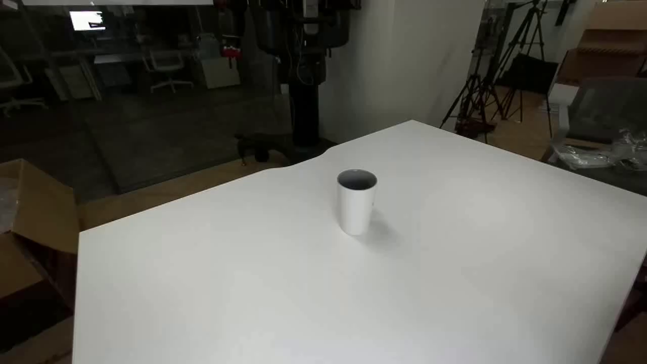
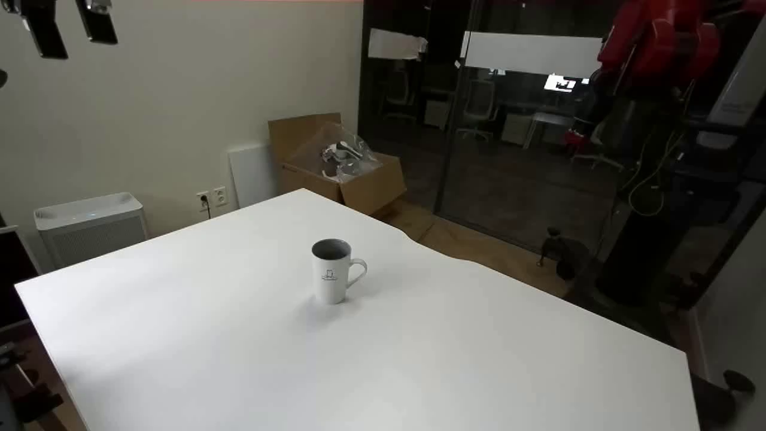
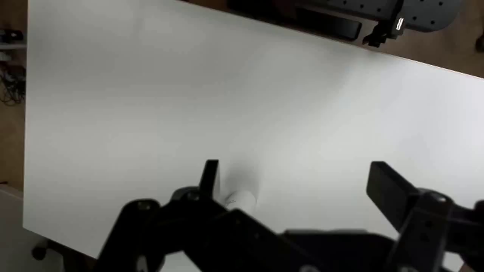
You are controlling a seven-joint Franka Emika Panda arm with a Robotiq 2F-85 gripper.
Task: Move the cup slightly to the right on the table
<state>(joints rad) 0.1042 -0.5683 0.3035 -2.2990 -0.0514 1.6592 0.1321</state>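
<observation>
My table (image 1: 202, 283) looks bright, the glass (image 1: 167, 136) behind is dark, the cup (image 1: 356, 212) makes a soft shadow (image 1: 383, 233), and my claw (image 3: 295, 172) looks a bit blurry

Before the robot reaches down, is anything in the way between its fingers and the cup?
Nothing I can see. The fingers hang apart, up off the table, and the cup stands upright on it with no other object visible beside it. In the wrist view, the black linkage hides part of the cup.

An open cardboard box (image 2: 374, 183) holds clear plastic (image 2: 344, 157); a white panel (image 2: 252, 173) stands beside it
</observation>
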